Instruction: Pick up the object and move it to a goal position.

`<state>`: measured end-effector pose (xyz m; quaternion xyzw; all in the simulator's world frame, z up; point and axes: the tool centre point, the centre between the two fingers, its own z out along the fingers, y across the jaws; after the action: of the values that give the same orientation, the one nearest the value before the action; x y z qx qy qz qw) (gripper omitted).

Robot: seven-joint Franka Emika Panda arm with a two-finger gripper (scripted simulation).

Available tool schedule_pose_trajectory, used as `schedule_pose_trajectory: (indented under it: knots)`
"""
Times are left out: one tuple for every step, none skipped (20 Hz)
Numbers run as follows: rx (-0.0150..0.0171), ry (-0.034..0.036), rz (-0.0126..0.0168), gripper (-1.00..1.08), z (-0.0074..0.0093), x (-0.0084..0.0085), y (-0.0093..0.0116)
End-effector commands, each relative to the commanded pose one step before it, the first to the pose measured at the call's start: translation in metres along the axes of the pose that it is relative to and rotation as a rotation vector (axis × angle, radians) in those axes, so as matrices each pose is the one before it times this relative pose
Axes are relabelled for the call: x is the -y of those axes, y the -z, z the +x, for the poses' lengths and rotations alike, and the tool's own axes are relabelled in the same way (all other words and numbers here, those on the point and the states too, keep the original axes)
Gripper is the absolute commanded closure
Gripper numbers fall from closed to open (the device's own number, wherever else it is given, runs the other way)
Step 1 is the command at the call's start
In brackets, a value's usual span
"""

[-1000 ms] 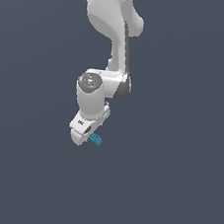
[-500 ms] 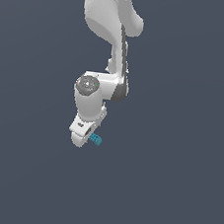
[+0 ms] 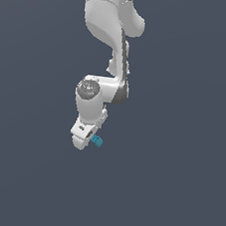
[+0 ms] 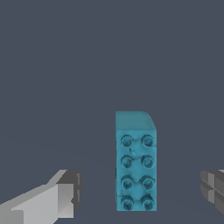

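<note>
In the exterior view the white arm [image 3: 106, 39] comes down from the top of the frame, just left of centre. The gripper [image 3: 84, 139] sits at the lower centre, and the teal block [image 3: 97, 141] pokes out just to its right.

In the wrist view the jaws stand wide, one fingertip [image 4: 65, 192] at the lower left, the other at the right edge. The block [image 4: 135, 164] lies between them, slightly nearer the left one, touching neither. This looks like the approach before grasping; the next move calls for closing on the block's long sides. Its long axis runs up and down the frame, studs facing the camera.
</note>
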<state>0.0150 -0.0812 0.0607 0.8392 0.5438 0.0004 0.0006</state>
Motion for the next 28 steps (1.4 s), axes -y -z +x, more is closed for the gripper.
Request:
schedule_pose_trajectory:
  knots:
    - [0.00031, 0.00133, 0.00134, -0.92, -0.00014, 0.00092, -0.01225]
    - [-0.00001, 0.00069, 0.00002, -0.92, 0.00000, 0.00024, -0.00600]
    - [-0.00002, 0.00069, 0.00002, -0.92, 0.00006, 0.00020, -0.00532]
    - [0.00000, 0.00000, 0.00000, -0.92, -0.00028, 0.00002, -0.00448]
    - [-0.00003, 0.00069, 0.00001, -0.92, 0.00022, 0.00006, -0.00366]
    - [0.00000, 0.00000, 0.00000, -0.92, -0.00011, -0.00016, -0.00285]
    - [0.00000, 0.00000, 0.00000, -0.92, -0.00002, -0.00025, -0.00204]
    - [0.00000, 0.00000, 0.00000, -0.92, 0.00006, -0.00032, -0.00127]
    - [0.00000, 0.00000, 0.00000, -0.92, 0.00011, -0.00033, -0.00057]
    - [0.00000, 0.00000, 0.00000, -0.92, 0.00006, -0.00015, -0.00012]
    - [0.00000, 0.00000, 0.00000, 1.08, 0.00000, 0.00000, 0.00000]
    - [0.00000, 0.00000, 0.00000, 1.08, 0.00000, 0.00000, 0.00000]
    - [0.00000, 0.00000, 0.00000, 1.08, 0.00000, 0.00000, 0.00000]
    - [0.00000, 0.00000, 0.00000, 1.08, 0.00000, 0.00000, 0.00000]
    - [0.00000, 0.00000, 0.00000, 1.08, 0.00000, 0.00000, 0.00000]
    - [0.00000, 0.00000, 0.00000, 1.08, 0.00000, 0.00000, 0.00000]
    - [0.00000, 0.00000, 0.00000, 1.08, 0.00000, 0.00000, 0.00000]
    - [0.00000, 0.00000, 0.00000, 1.08, 0.00000, 0.00000, 0.00000]
    - [0.00000, 0.00000, 0.00000, 1.08, 0.00000, 0.00000, 0.00000]
    - [0.00000, 0.00000, 0.00000, 1.08, 0.00000, 0.00000, 0.00000]
    - [0.00000, 0.00000, 0.00000, 1.08, -0.00005, -0.00005, 0.00008]
    - [0.00000, 0.00000, 0.00000, 1.08, 0.00011, -0.00016, 0.00017]
    - [0.00000, 0.00000, 0.00000, 1.08, 0.00032, -0.00048, 0.00051]
    - [0.00000, 0.00000, 0.00000, 1.08, 0.00053, -0.00079, 0.00084]
    - [0.00000, 0.00000, 0.00000, 1.08, 0.00074, -0.00111, 0.00117]
    - [0.00000, 0.00000, 0.00000, 1.08, 0.00095, -0.00141, 0.00149]
    - [0.00000, 0.00000, 0.00000, 1.08, 0.00115, -0.00171, 0.00180]
    - [0.00000, 0.00000, 0.00000, 1.08, 0.00134, -0.00200, 0.00210]
